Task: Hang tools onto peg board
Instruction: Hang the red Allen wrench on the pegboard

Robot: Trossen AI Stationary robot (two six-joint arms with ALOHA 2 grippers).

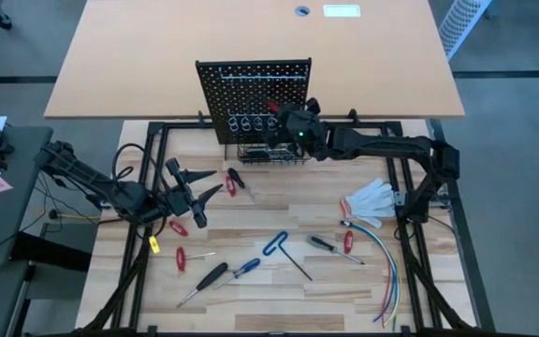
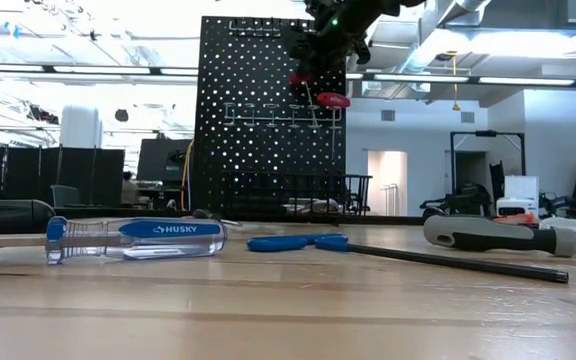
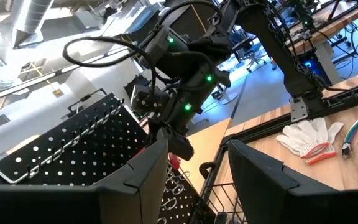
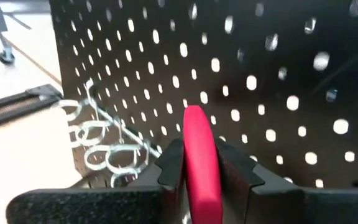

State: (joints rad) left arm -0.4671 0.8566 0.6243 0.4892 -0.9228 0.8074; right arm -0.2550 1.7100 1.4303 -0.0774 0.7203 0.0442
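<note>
Fingers (image 4: 166, 168) of the right gripper (image 4: 201, 171) clamp a red-handled tool (image 4: 201, 162) facing the peg board (image 4: 278, 74) at twelve o'clock; the low view shows it above the ring holders (image 2: 268, 113). Left gripper (image 1: 197, 187) fingers stand apart.

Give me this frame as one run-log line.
right gripper: shut on red-handled tool, at peg board above ring holders | left gripper: open, empty, over table left side | remaining tools: on table

High view straight down; low view table-level — right wrist view (close) faces peg board (image 1: 254, 98), left wrist view looks across at right arm.
</note>
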